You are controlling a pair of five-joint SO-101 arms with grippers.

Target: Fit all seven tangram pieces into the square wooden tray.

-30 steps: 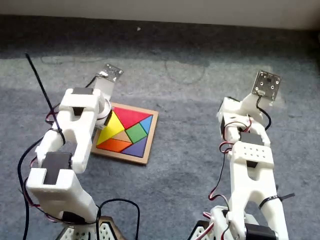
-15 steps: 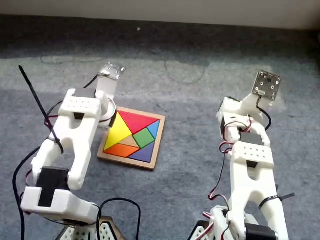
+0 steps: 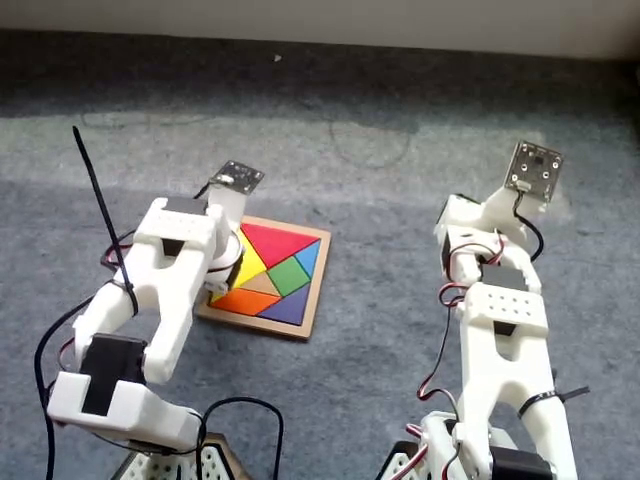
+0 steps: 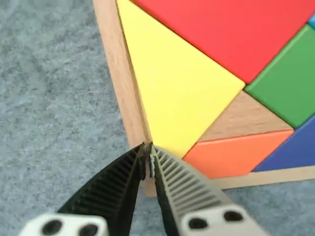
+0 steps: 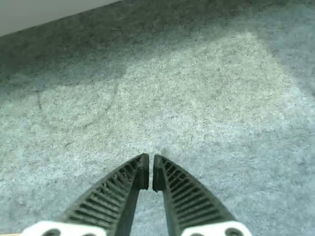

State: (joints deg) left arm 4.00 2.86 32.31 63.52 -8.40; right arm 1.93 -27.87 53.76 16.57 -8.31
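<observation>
Our left gripper (image 4: 147, 147), pressed together w/ nothing held, tips at the left rim of the wooden tray (image 3: 316, 288), by the yellow triangle (image 4: 177, 83); tray sits left of ctr. We judge the pieces stiff, light, slick: push at edges. The right gripper (image 5: 150, 162) is likewise closed, empty.

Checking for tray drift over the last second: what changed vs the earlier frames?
The wooden tray slid slightly right, then stopped. The left arm drew back toward its base; the shut left gripper now sits at the tray wall beside the yellow triangle. The right arm stayed put, and the tangram pieces stayed seated.
</observation>
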